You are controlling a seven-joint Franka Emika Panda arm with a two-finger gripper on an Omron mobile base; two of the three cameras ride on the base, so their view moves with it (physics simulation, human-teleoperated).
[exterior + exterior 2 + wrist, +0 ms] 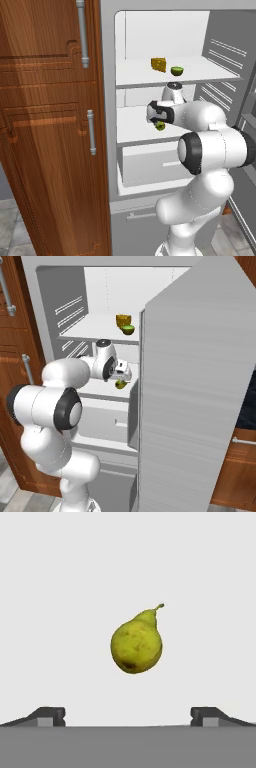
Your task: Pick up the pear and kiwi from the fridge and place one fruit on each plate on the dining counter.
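Fingers (50, 714) wide apart above pear (136, 642)

Both base views face the open fridge (165, 100) from behind; the hand view looks close onto its shelf.

a kitchen: open fridge (107, 100) holding food beside a wooden cabinet (45, 125).

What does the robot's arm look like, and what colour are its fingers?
The arm is glossy white, made of fat rounded segments with black rings at the joints. Its gripper has two small dark grey finger tips with flat, blocky ends. No cables or markings are visible.
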